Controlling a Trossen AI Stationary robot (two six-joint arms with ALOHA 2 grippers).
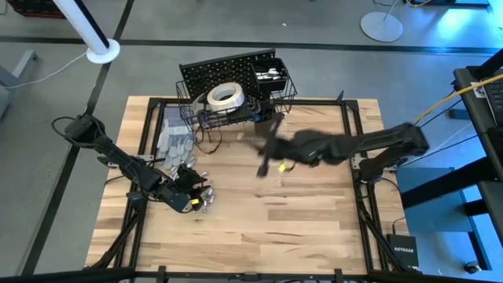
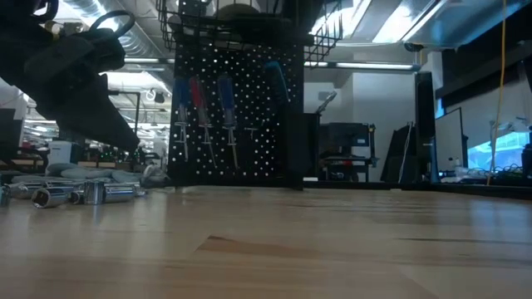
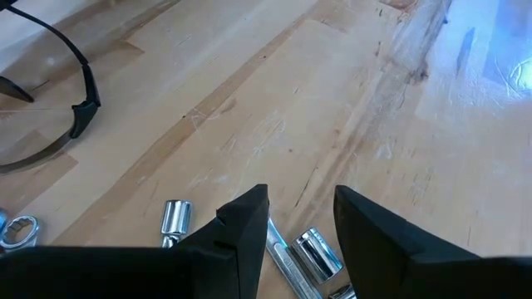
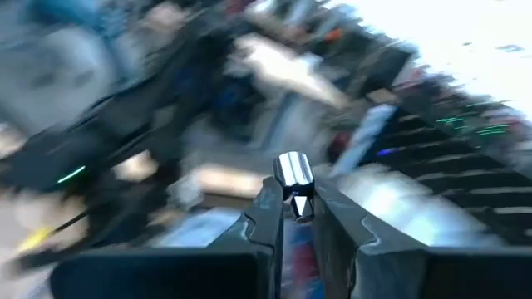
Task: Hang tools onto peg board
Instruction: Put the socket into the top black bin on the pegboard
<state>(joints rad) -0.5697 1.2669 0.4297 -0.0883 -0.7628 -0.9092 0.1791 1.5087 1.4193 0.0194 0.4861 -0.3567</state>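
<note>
The black peg board stands upright at the table's far edge, with a white tape roll in its wire basket. Red- and blue-handled screwdrivers hang on its face. Several silver sockets and a wrench lie on the table near the left. My left gripper stands open just over them, with nothing between its fingers. My right gripper is raised high over the table's middle, blurred, and shut on a small shiny silver tool. My right gripper pinches the silver tool between its two fingers, and the tool's bright rounded end sticks out past the fingertips. The tool is lifted clear of the table. The fingers hide the rest of it.
Grey gloves lie on the table left of the peg board. A black curved frame or cable lies beyond the left gripper. More sockets lie along the table's left side. Bare wood spreads across the middle and near right.
</note>
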